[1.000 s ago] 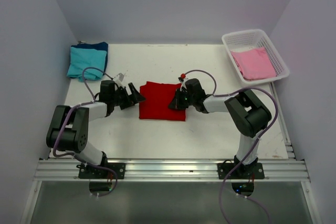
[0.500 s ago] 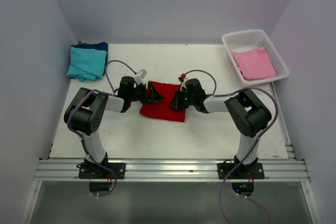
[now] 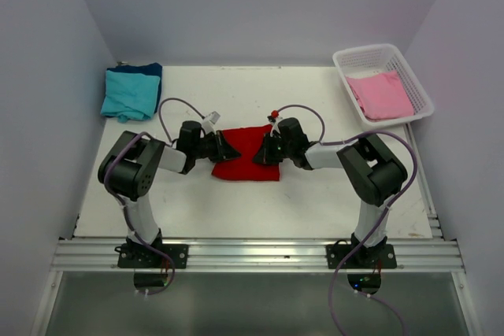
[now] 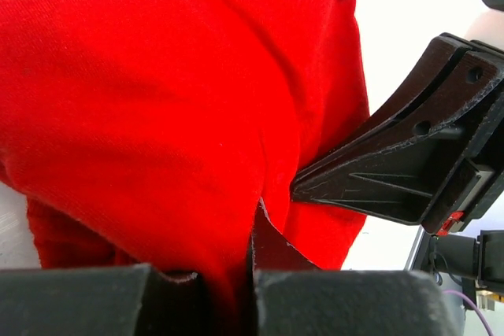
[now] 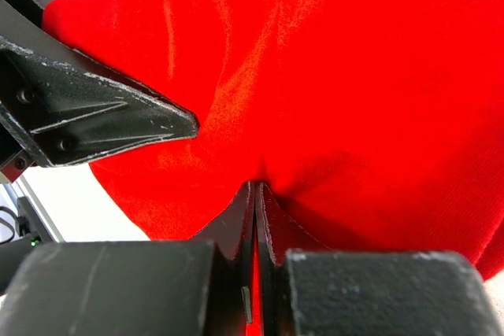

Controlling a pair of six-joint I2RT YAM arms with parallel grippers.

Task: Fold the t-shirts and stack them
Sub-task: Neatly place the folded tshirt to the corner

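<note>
Looking around me, I see a white plastic lattice basket [image 3: 343, 76] at the far right corner of the flat white table [image 3: 236, 202]. A soft pink t-shirt [image 3: 382, 94] lies in it. At the far left corner, a folded teal t-shirt [image 3: 128, 94] lies on top of a dark blue t-shirt [image 3: 151, 69]. All of these are well apart from my claws. Nothing stands in my way. My two claws point at each other, quite near, with only red cloth between them.

The bright red short-sleeved t-shirt [image 3: 246, 158] lies in the middle of the table, between my arms. My left claw [image 3: 231, 149] bites its left edge. My right claw [image 3: 260, 156] bites its right side. My left wrist camera shows my left claw pressed almost closed, with a fold of red cloth pinched inside. My right wrist camera shows my right claw squeezed tight, with a bit of red cloth nipped at the tips.

Red cloth fills most of both wrist views, so I cannot find the sleeves or the neck. I cannot tell how many layers I hold. Only a thin strip of the dark blue t-shirt shows.
</note>
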